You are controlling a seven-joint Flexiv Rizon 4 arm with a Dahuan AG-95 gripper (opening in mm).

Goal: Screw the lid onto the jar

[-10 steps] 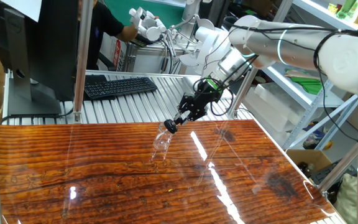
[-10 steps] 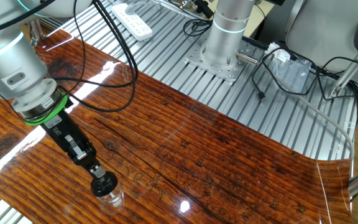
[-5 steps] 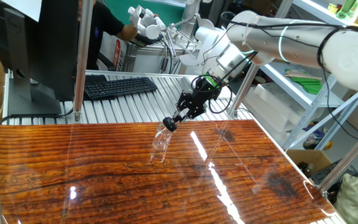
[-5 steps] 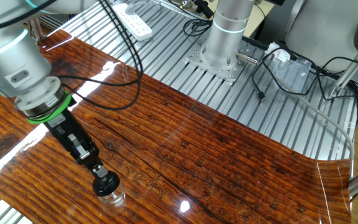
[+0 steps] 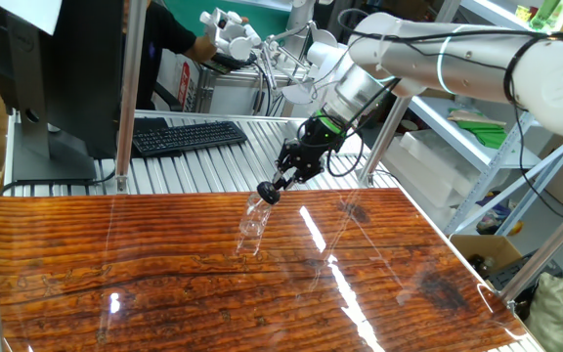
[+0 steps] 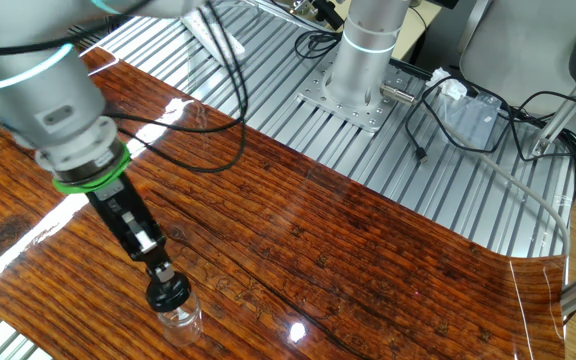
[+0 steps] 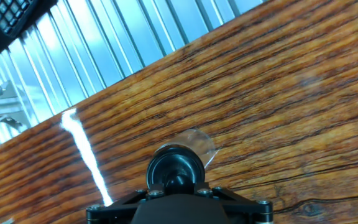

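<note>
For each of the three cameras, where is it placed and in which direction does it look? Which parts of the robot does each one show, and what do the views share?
One fixed view: at the table's front edge, facing the keyboard; shows the arm and gripper.
The other fixed view: high on the opposite side, looking down past the arm's base; shows wrist and gripper.
Hand view: on the hand, looking down along the fingers; shows only their tips.
All three share the lid held over the jar.

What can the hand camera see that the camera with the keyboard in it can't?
Only the hand view looks straight down on the black lid, with the jar peeking out beyond it. Only the fixed view shows the keyboard, the arm and the jar's whole side. Both show the gripper shut on the lid, and the wooden table.
</note>
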